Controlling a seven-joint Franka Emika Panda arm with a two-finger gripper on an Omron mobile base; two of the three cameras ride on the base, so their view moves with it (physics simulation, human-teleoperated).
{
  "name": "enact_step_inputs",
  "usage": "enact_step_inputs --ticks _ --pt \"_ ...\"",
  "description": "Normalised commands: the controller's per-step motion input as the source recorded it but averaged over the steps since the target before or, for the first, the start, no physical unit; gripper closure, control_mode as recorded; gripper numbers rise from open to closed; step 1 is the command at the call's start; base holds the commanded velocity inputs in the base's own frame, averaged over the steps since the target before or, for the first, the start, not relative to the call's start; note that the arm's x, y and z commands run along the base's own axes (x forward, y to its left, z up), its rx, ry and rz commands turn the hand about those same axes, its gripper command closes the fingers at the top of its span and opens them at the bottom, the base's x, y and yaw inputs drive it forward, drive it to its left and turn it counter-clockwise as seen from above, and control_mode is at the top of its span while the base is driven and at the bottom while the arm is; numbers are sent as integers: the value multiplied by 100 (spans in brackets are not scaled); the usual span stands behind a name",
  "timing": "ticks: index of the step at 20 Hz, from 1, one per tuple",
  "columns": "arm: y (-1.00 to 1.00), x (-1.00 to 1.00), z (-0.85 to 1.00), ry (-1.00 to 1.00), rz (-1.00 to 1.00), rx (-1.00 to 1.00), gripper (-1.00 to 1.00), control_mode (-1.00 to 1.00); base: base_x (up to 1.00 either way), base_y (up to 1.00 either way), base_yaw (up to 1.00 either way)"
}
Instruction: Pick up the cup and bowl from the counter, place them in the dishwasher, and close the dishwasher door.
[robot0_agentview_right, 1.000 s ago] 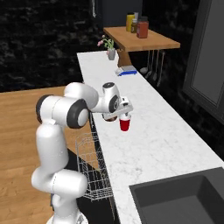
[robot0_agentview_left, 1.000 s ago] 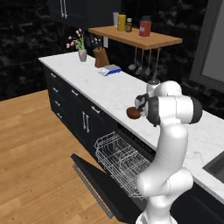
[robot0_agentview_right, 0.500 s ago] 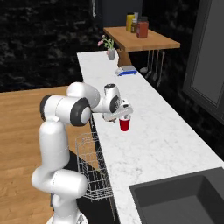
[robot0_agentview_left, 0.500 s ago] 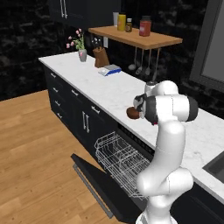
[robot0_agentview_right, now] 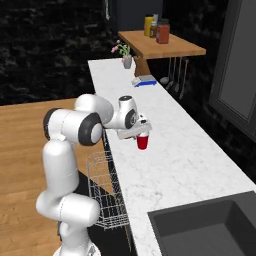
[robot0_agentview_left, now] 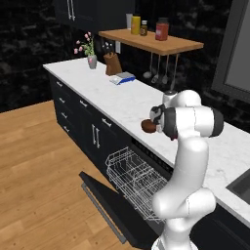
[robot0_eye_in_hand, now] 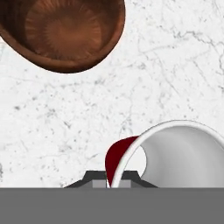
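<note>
The red cup (robot0_agentview_right: 143, 142) with its white inside (robot0_eye_in_hand: 188, 153) stands on the white marble counter (robot0_agentview_right: 175, 160). My gripper (robot0_agentview_right: 139, 132) comes down on it from above and is shut on its rim wall, with the fingertips (robot0_eye_in_hand: 114, 176) at the red edge. The dark reddish-brown bowl (robot0_eye_in_hand: 63, 33) sits upright on the counter just beyond the cup, apart from it; in the left base view the bowl (robot0_agentview_left: 148, 126) shows beside my hand. Below the counter edge the dishwasher door (robot0_agentview_left: 105, 200) lies dropped open and the white wire rack (robot0_agentview_left: 132, 177) is pulled out.
A wooden shelf (robot0_agentview_left: 151, 43) carries jars above hanging utensils (robot0_agentview_left: 156, 73). A knife block (robot0_agentview_left: 114, 64), a flower vase (robot0_agentview_left: 91, 58) and a blue-and-white item (robot0_agentview_left: 123, 78) stand farther along the counter. A dark sink (robot0_agentview_right: 210, 227) lies at the near right.
The jaws have gone from wide open to shut on the cup's rim. The hand has hardly moved, and cup and bowl stay in place.
</note>
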Motion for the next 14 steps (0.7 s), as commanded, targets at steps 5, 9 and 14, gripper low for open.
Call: enact_step_inputs --ticks 5,9,14 --pt "8 -59 0 0 0 0 100 -100 0 0 0" --pt "31 -100 3 -3 0 0 100 -100 0 0 0" --pt "73 -100 2 0 0 0 100 -100 0 0 0"
